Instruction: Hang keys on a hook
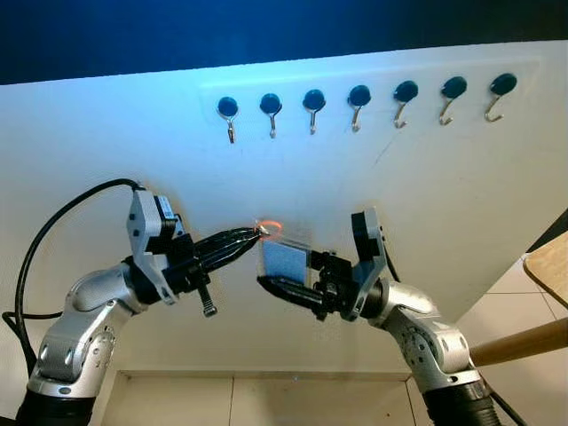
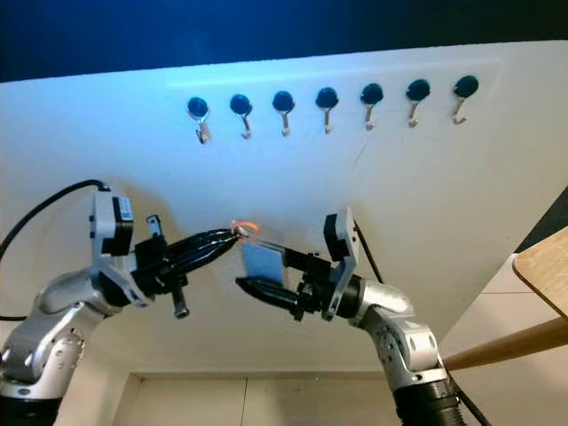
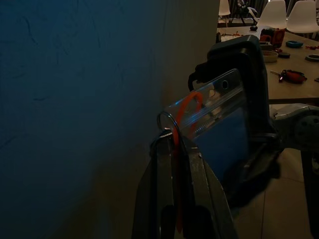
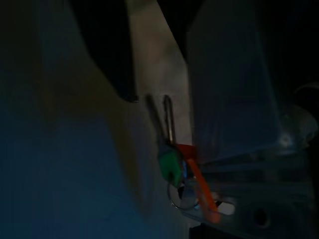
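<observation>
Seven black-capped hooks [image 1: 313, 100] run in a row high on the white wall [image 1: 444, 195]. My left gripper [image 1: 258, 233] is below them, shut on the metal key ring [image 3: 168, 124] with its orange loop [image 1: 271, 227]. From the ring hangs a clear card holder [image 1: 284, 259] with a blue card inside. My right gripper [image 1: 268, 282] is right at the holder's lower edge, and the holder lies against it. A key with a green head [image 4: 170, 163] shows on the ring in the dark right wrist view.
A wooden table corner [image 1: 550, 264] and its leg [image 1: 524, 342] stick in at the right. Tiled floor [image 1: 266, 399] lies below the wall. A black cable [image 1: 53, 231] loops off my left arm. A table with clutter [image 3: 291, 74] stands far behind.
</observation>
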`<state>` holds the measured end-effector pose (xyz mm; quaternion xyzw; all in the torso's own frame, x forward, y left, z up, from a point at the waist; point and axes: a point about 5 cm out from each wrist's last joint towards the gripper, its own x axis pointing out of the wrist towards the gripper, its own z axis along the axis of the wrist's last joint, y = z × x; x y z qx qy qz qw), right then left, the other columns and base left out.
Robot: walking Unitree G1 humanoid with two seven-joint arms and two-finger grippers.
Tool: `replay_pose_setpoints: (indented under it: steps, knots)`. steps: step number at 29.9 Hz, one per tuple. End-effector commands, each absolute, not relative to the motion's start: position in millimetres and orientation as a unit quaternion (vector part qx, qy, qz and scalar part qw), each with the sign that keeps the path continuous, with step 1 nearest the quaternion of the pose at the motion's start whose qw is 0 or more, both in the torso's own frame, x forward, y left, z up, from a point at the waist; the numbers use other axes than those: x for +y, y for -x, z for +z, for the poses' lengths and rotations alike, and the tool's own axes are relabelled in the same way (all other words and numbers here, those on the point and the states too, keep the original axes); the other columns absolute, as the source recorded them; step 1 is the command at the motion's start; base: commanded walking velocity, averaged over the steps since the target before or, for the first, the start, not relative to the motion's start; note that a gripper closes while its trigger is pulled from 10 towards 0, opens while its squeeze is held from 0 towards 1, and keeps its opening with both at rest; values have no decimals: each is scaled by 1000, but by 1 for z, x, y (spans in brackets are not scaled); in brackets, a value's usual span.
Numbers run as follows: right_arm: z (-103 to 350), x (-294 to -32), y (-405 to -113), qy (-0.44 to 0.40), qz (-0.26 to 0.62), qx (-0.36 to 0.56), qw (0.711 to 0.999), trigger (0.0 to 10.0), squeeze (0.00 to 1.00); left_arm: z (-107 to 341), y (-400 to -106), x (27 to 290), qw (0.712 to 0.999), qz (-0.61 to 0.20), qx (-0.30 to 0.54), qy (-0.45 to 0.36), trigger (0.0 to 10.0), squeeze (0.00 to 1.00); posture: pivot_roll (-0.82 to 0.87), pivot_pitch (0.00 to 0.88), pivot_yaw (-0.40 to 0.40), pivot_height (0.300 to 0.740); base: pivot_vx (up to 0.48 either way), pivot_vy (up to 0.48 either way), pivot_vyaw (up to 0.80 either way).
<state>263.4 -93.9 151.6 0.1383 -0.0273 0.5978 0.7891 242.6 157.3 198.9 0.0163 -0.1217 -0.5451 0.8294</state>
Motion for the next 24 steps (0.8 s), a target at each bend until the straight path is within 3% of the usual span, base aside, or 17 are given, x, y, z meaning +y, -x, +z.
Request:
replay_pose_setpoints:
  steps: [1, 24]
  knots:
    - [151, -90, -263, -130, 601, -25, 788, 0, 0, 198, -240, 159, 829, -546, -114, -33, 10000, 0, -89, 61, 82, 740, 0, 0, 0]
    - [162, -91, -269, -130, 583, -51, 800, 0, 0, 200, -237, 160, 820, -560, -122, 3, 10000, 0, -94, 67, 84, 740, 0, 0, 0]
